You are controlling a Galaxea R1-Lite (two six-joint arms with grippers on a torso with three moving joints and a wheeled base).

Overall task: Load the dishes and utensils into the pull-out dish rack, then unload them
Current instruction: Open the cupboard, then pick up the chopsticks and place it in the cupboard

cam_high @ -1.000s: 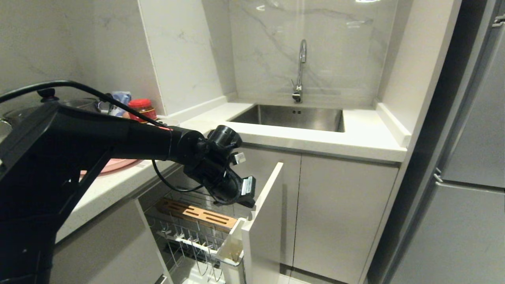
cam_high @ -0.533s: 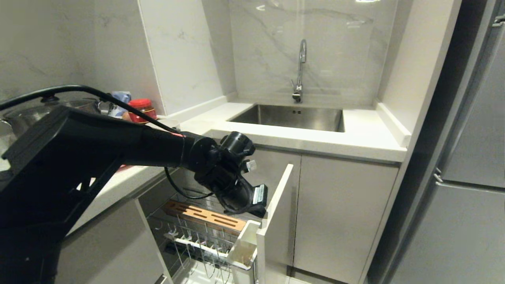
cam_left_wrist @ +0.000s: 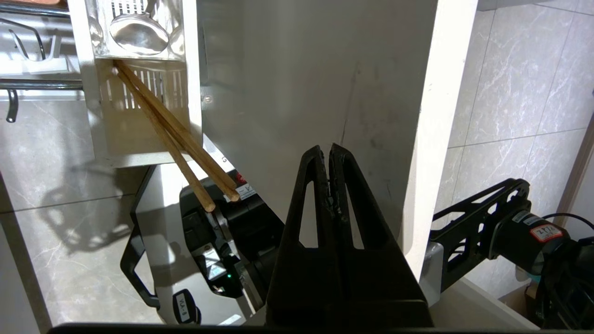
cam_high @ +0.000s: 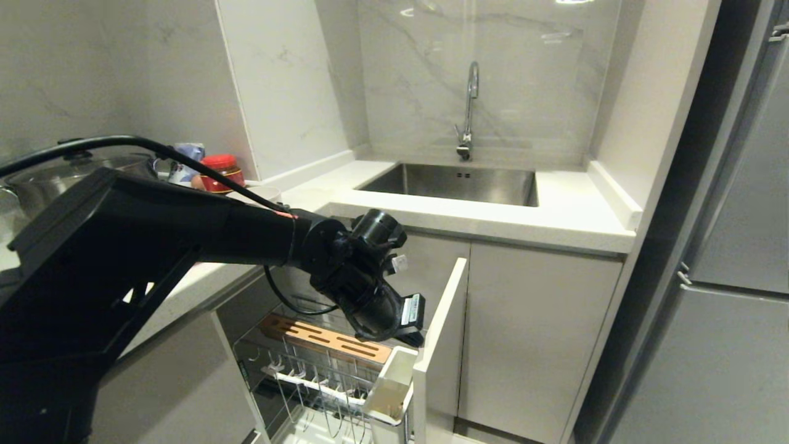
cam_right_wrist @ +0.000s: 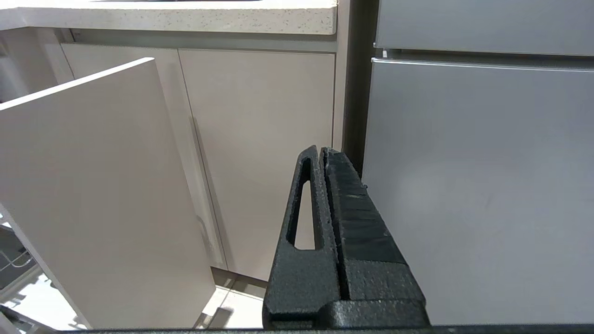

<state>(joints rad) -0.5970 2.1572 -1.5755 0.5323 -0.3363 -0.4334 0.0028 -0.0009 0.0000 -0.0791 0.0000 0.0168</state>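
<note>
The pull-out dish rack (cam_high: 320, 364) stands drawn out from under the counter, its pale drawer front (cam_high: 441, 345) edge-on to me, the wooden plate-holder strip (cam_high: 327, 339) running along the back and the white cutlery caddy (cam_high: 385, 388) at the corner against the drawer front. In my left wrist view I count two chopsticks (cam_left_wrist: 171, 139) standing in one caddy compartment, leaning together with their free ends up towards the camera, and one silver utensil (cam_left_wrist: 139, 32) in the compartment next to it; it looks like a spoon bowl, so I cannot confirm a fork. No plate or bowl sits in the wires I can see; the counter behind my arm shows one steel pot (cam_high: 43, 182) and one red-lidded jar (cam_high: 220, 172).

My left gripper (cam_left_wrist: 329, 150) hangs just inside the drawer front, above the caddy, fingers pressed together and holding nothing. The chopsticks lie below and to one side of it, near but apart, their long axis steep rather than flat. The left arm is clearly the nearer one. I judge the next reach needs the fingers spread first, then a descent along that lean.

My right gripper (cam_right_wrist: 322, 153) is parked low by the cabinet doors, closed and empty.
</note>
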